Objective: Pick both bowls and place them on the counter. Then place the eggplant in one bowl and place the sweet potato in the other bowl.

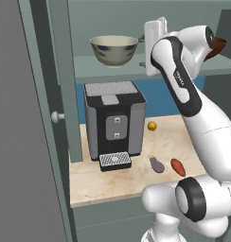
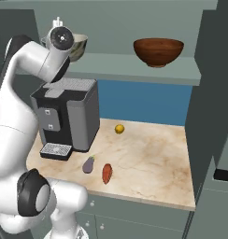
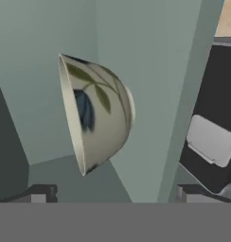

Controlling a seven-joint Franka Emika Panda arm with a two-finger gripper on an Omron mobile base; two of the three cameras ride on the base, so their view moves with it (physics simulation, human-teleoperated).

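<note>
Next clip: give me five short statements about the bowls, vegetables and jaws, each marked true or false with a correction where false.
1. Both bowls sit on the shelf. True: the grey-beige bowl and the brown bowl are both up there.
2. The eggplant lies inside a bowl. False: it lies on the counter.
3. The sweet potato lies beside the eggplant. True.
4. The gripper is shut on the grey-beige bowl. False: its jaws are open, holding nothing.
5. The coffee machine stands on the shelf. False: it stands on the counter.

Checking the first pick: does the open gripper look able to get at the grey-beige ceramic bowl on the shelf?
Probably yes: the gripper is open, facing the grey-beige ceramic bowl, with nothing between them on the grey-green shelf.
</note>
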